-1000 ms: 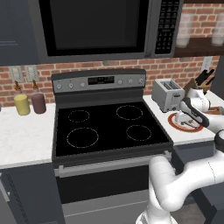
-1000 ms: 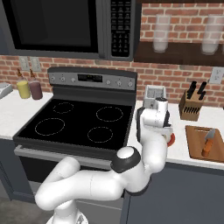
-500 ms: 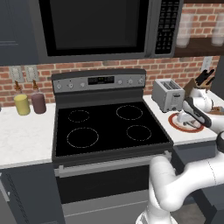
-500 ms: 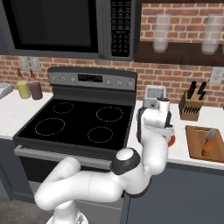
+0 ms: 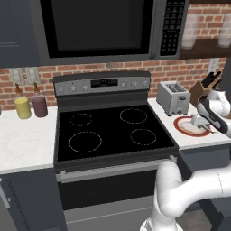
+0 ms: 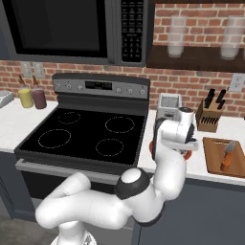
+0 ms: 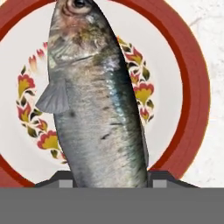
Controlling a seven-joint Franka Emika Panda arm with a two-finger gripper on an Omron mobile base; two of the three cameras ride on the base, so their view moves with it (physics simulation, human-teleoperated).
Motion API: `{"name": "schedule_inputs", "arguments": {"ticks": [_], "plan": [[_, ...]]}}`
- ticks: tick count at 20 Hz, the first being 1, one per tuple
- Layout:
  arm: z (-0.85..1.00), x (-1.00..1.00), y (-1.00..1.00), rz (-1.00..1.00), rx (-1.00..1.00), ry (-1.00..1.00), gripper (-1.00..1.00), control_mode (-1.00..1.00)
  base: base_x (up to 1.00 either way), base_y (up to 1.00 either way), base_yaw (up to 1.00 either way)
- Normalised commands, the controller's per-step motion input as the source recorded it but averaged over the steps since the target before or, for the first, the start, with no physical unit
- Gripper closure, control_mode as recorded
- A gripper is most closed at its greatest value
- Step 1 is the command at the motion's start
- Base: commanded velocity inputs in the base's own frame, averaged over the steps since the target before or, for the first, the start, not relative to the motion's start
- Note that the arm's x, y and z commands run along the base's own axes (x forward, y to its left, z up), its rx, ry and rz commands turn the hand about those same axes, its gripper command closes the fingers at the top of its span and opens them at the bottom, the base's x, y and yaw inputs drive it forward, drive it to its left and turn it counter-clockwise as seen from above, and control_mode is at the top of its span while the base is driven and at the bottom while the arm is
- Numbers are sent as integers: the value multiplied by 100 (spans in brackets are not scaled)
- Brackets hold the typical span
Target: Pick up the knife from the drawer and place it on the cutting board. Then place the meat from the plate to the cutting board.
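No brand, label or writing can be read on anything here; the stove panel and the microwave keypad are too small to make out.

My jaws stand one on each side of the meat, a silver-grey fish held above the plate. In the hand view the tips sit right at the fish's flanks, holding it. The fish hangs above the plate, head away from me, over a ring of red and yellow flower marks inside the broad red rim.

From the left base view the plate sits on the white table just right of the stove, in front of the toaster, with my hand low over it. From the right base view my arm hides most of the plate. The cutting board lies further right on the table, near the knife block, and the knife rests on it, orange handle toward the front.

Against a second ago, my hand has moved right, toward the cutting board, carrying the fish. Plate, board and knife lie as before.
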Motion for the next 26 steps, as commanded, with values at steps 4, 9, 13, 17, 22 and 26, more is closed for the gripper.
{"name": "schedule_inputs", "arguments": {"ticks": [4, 9, 13, 17, 22, 26], "plan": [[21, -14, -31, -9, 0, -3, 100, -100, 0, 0, 0], [10, 0, -35, -11, 0, -2, 100, -100, 0, 0, 0], [6, 5, -34, -14, 0, -3, 100, -100, 0, 0, 0], [0, 24, -39, -14, 0, 0, 100, -100, 0, 0, 0], [3, 22, -38, -7, 0, 0, 100, -100, 0, 0, 0], [1, 4, -27, 0, 0, 0, 100, -100, 0, 0, 0]]}}
